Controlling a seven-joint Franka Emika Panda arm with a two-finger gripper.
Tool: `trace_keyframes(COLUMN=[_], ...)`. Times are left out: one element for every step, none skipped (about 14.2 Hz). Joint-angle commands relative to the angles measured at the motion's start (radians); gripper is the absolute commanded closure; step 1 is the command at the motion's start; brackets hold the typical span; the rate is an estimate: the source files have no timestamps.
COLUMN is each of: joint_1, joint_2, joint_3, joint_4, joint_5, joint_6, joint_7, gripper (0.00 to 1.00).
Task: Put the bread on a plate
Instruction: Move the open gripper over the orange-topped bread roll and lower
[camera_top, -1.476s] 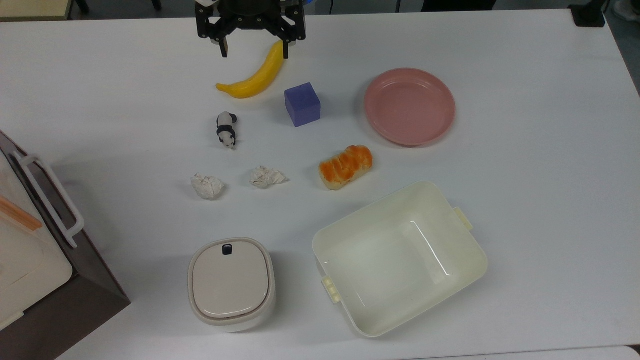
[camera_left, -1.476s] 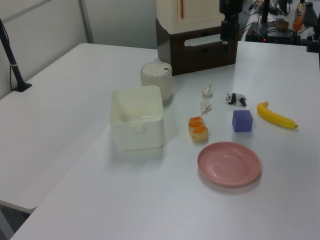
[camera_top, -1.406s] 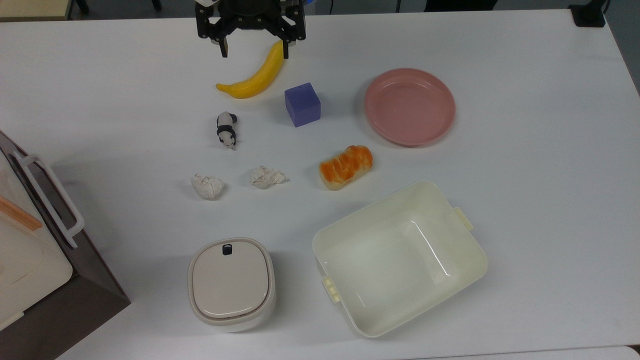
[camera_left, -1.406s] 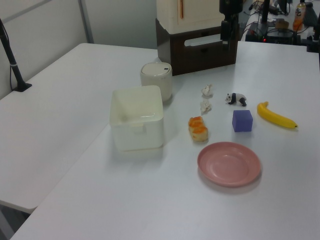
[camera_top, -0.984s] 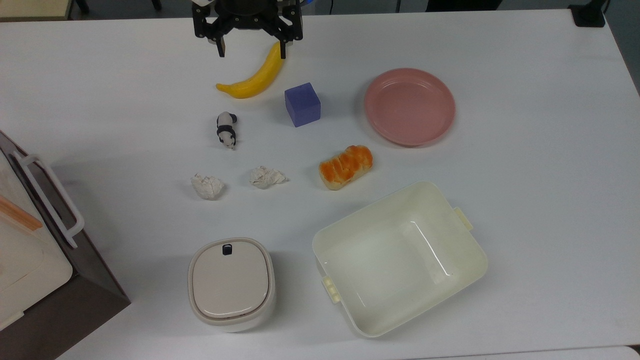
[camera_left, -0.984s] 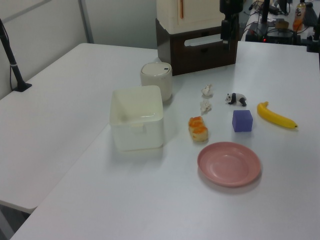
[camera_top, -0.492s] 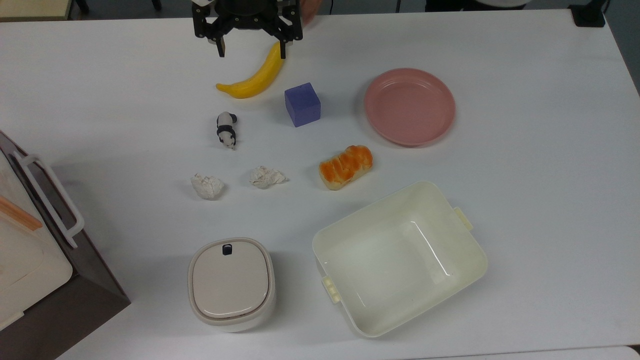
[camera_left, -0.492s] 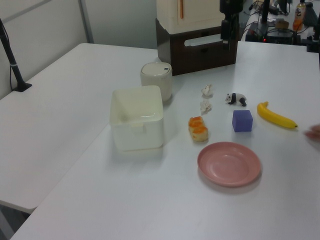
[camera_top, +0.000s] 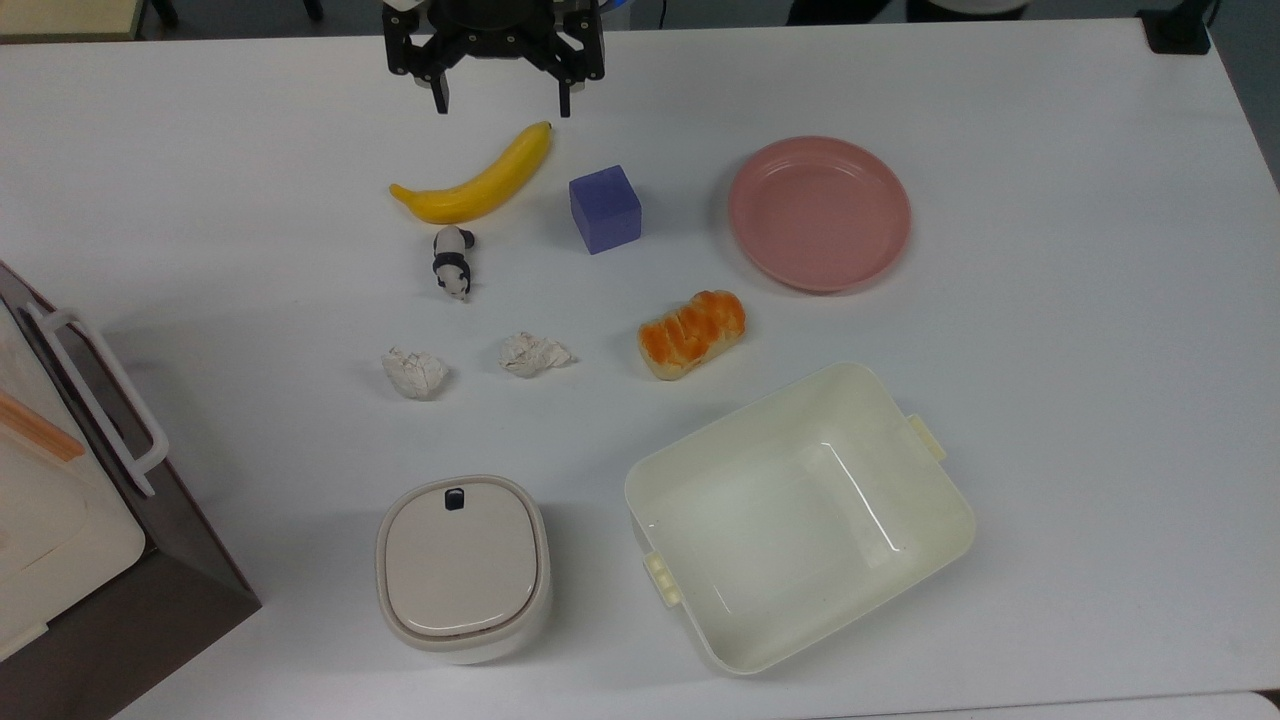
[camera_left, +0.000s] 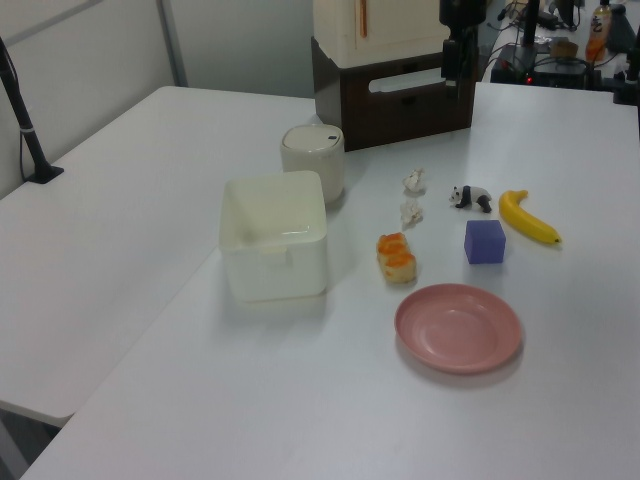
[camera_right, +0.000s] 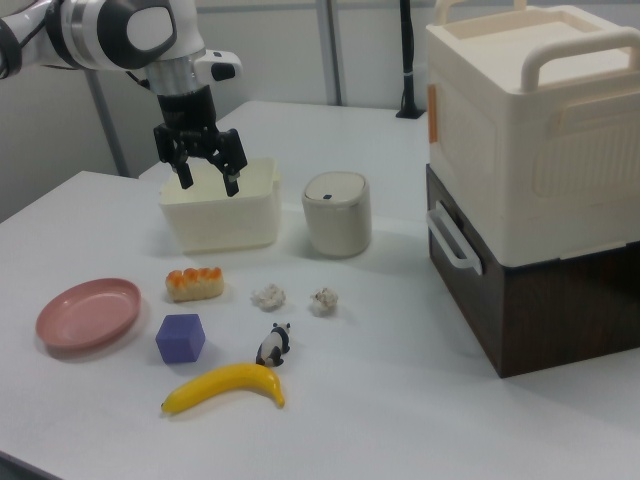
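I have the gripper (camera_top: 499, 103) raised above the table (camera_top: 1080, 400) with its fingers spread wide and nothing between them; in the right view it hangs high in front of the cream tub (camera_right: 222, 205), well apart from everything on the surface. The bread (camera_top: 692, 333) lies flat on the table, at a slant, just beside the near corner of the cream tub in the top view and near the pink plate (camera_top: 819, 213) without touching it. The plate has nothing on it. Between the gripper and the bread sit a purple cube (camera_top: 605, 208), a banana (camera_top: 473, 188) and a small panda figure (camera_top: 452, 260); two crumpled paper balls (camera_top: 533, 353) lie to the top view's left of the bread. I judge the task to be at the approach step: no grasp has been made and the bread is untouched. The next move calls for carrying the gripper over the cube to a position above the bread, turning the wrist so the fingers straddle its short width, then descending with the jaws open. I would keep the descent clear of the tub's rim, since a finger set on that side has little room.
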Motion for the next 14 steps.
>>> trace_keyframes(joint_1=[0.003, 0.003, 0.003, 0.003, 0.003, 0.003, 0.01, 0.013, 0.018, 0.025, 0.041, 0.055, 0.062, 0.07], joint_2=[-0.021, -0.023, -0.021, -0.021, -0.021, -0.018, -0.018, -0.017, -0.012, -0.008, -0.003, 0.002, 0.011, 0.025], joint_3=[-0.009, -0.01, -0.012, -0.012, -0.012, -0.012, -0.01, -0.006, 0.0, 0.005, 0.014, 0.02, 0.025, 0.031], joint_4=[-0.003, -0.003, -0.003, -0.001, -0.003, -0.003, -0.001, -0.003, -0.003, -0.004, -0.004, -0.007, -0.009, -0.009], joint_5=[-0.003, -0.003, -0.001, -0.001, 0.0, 0.002, 0.005, 0.012, 0.02, 0.026, 0.028, 0.029, 0.041, 0.058], joint_6=[-0.019, -0.019, -0.019, -0.019, -0.019, -0.021, -0.019, -0.016, -0.007, -0.002, 0.007, 0.022, 0.027, 0.039], joint_7=[-0.013, -0.016, -0.018, -0.018, -0.018, -0.009, 0.002, 0.028, 0.083, 0.146, 0.192, 0.229, 0.264, 0.304], gripper=[0.0, 0.0, 0.0, 0.0, 0.0, 0.0, 0.0, 0.0, 0.0, 0.0, 0.0, 0.0, 0.0, 0.0])
